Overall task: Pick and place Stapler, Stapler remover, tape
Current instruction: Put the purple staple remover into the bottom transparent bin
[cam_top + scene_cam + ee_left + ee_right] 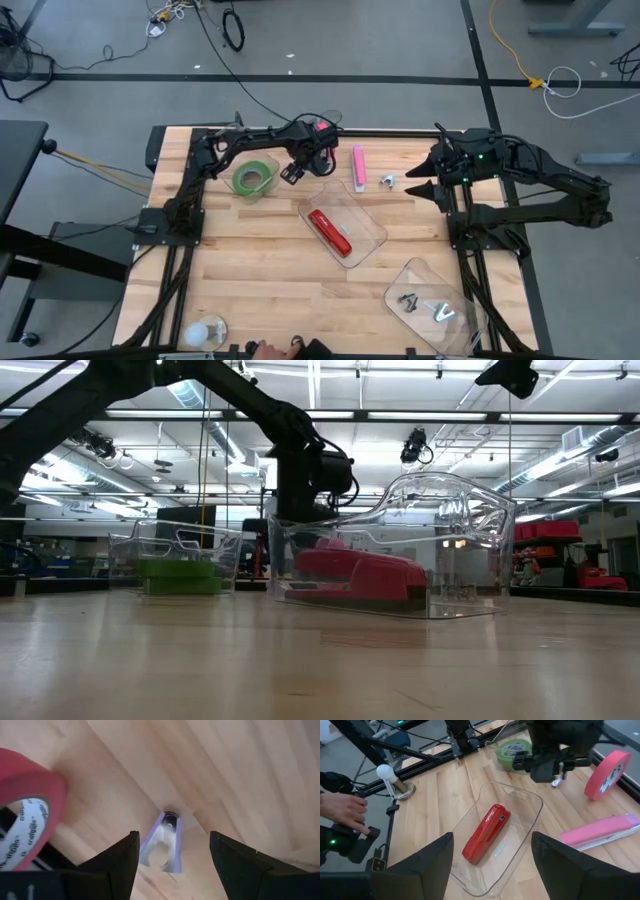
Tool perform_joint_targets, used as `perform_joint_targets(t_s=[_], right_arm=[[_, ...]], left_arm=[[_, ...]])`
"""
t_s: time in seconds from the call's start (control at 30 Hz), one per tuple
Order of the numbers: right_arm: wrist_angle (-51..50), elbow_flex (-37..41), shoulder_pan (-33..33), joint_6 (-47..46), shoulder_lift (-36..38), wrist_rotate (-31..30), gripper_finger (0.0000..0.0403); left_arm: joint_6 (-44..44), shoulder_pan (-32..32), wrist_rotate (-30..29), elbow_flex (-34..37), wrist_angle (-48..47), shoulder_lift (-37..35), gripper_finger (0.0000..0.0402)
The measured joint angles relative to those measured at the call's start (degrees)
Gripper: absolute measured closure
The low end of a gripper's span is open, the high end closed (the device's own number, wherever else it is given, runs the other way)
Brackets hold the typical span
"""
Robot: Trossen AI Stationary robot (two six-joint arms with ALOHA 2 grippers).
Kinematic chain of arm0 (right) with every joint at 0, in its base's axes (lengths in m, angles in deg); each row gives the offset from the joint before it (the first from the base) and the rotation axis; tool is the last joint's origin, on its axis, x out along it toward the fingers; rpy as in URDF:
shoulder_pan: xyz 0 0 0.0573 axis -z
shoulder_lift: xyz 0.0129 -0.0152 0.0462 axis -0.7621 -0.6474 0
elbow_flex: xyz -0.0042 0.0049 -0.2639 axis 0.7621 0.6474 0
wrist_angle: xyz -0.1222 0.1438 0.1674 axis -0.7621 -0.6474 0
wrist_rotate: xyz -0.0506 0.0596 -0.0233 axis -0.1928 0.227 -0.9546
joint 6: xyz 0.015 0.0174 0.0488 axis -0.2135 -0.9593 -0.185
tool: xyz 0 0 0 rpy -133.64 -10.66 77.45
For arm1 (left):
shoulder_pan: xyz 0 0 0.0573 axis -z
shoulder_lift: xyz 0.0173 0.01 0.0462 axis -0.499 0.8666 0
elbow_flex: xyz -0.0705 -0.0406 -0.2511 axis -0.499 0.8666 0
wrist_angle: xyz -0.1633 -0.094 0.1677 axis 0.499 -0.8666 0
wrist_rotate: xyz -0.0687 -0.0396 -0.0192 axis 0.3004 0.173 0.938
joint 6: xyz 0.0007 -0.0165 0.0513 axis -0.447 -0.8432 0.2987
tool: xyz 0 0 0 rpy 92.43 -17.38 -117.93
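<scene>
A red stapler lies in a clear tray at mid-table; it also shows in the right wrist view. A green tape roll lies in a clear container at the far left. A red tape roll stands on edge near the far edge. A pink stapler and a small staple remover lie on the wood. My left gripper hovers open between the green tape and the tray. My right gripper is open, right of the staple remover.
A second clear container holding small metal pieces stands at the near right. A white ball on a round base stands at the near left corner. A person's hand is at the near edge. Bare wood lies near left of the tray.
</scene>
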Motion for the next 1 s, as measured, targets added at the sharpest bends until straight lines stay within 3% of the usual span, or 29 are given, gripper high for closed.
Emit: perform_joint_targets(t_s=[1.0], right_arm=[[-0.3, 0.0, 0.0, 1.4, 0.0, 0.0, 0.0135]], left_arm=[[-0.1, -1.0, -1.4, 0.0, 1.5, 2.6, 0.0159]])
